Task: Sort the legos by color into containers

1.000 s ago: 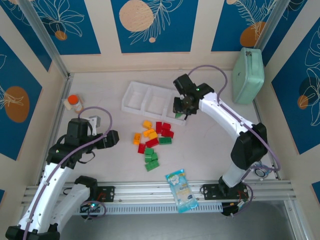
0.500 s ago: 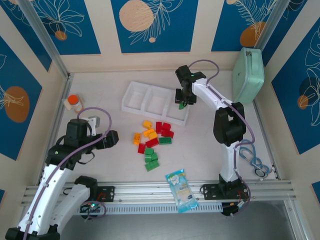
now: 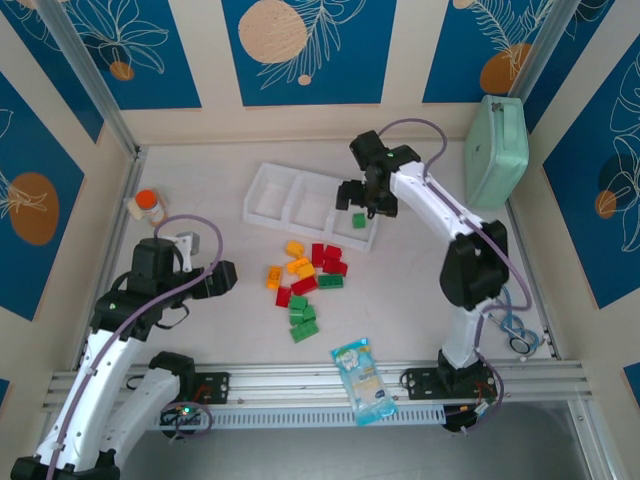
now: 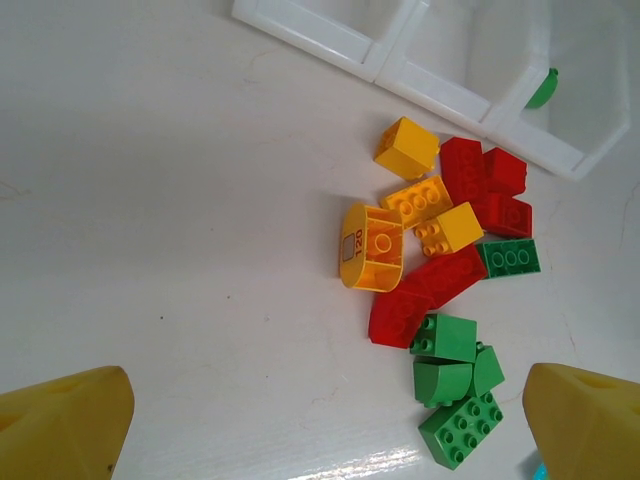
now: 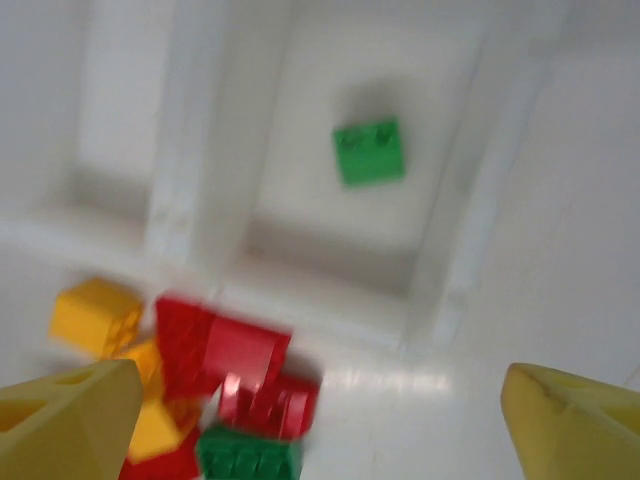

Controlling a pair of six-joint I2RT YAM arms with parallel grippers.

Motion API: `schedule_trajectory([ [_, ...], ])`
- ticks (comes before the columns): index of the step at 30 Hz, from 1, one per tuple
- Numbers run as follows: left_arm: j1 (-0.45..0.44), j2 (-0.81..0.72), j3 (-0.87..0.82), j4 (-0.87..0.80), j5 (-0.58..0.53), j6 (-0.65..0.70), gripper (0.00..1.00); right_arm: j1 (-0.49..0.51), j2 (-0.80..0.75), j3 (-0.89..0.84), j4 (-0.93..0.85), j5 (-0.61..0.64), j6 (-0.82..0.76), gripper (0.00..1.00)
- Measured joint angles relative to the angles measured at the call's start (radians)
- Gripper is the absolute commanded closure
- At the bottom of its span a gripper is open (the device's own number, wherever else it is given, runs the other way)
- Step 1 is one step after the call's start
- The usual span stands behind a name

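While the right gripper (image 3: 362,197) is held over the right-end compartment of the white tray (image 3: 262,182), its fingers are seen spread wide, and nothing is gripped between them. One green brick (image 3: 358,221) is found lying alone on the floor of that compartment, on its side, well apart from the fingers. From the right wrist, the same green brick (image 5: 369,151) is seen beyond the open right gripper (image 5: 320,372), though the picture is blurred and the tray walls (image 5: 180,150) are only softly outlined.

On the table (image 3: 420,290), just in front of the tray, the pile of bricks (image 3: 305,285) is left loose: yellow-orange ones are gathered on the left, red ones are packed in the middle against the tray's near edge, and green ones are clustered at the near end. The pile (image 4: 440,270) is shown sharply from the left wrist, with the left gripper (image 4: 327,375) held wide apart and nothing caught in it. In the top view the left gripper (image 3: 218,276) is kept to the left of the pile, clear of every brick.

Off to the sides, a small orange-capped bottle (image 3: 150,206), a snack packet (image 3: 364,380) and a mint-green case (image 3: 497,150) are noted.
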Motion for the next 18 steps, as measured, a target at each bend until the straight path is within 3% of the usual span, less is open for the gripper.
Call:
schedule_trajectory([
  [6,0.000,-0.021,0.000,0.000,-0.006,0.000,0.01,0.156,-0.208,-0.171,0.009,-0.122,0.003,0.01],
  [18,0.000,-0.095,0.000,-0.008,-0.015,-0.017,0.01,0.592,-0.130,-0.318,-0.005,-0.159,0.147,0.01],
])
